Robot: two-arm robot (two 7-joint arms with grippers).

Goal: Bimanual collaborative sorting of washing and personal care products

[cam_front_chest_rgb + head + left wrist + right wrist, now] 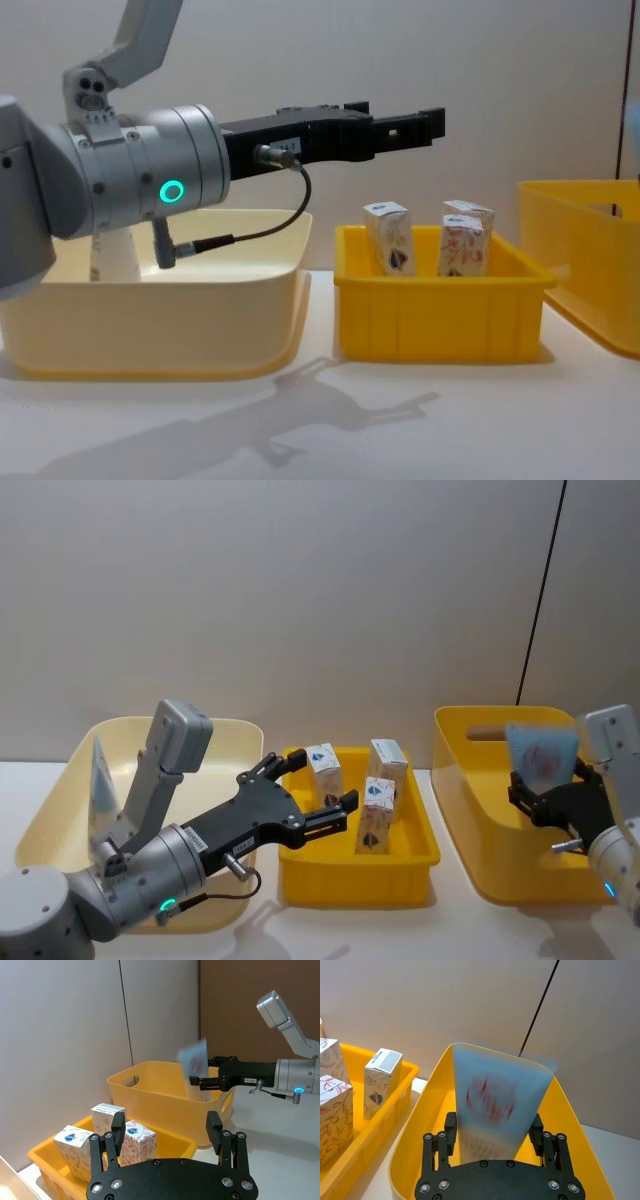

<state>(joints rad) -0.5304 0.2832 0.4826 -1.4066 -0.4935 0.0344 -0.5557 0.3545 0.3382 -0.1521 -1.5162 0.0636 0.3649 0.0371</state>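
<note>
Two grippers are sharing the work. The right gripper (494, 1126) is letting go of a light-blue tube (496, 1092), which is dropping upright into the yellow bin (468, 815) on the robot's right. The step in hand is probably dropping the tube in. Doing it well is meaning bringing the tube's lower end below the rim and centring it between the walls before letting go, so that it is not tipping out over the edge.

The left gripper (166, 1124) is hovering with its fingers spread and holding nothing. It is sitting above the yellow tray (360, 868) in the middle, where three white cartons (378, 815) are standing upright. Two of them are standing close together toward the tray's right side, so a pick there is calling for fingers placed around one carton only. The lone carton (323, 772) nearer the gripper is looking like the easier target.

At the robot's far left, a cream tub (60, 810) is holding another tube (101, 778) upright.
</note>
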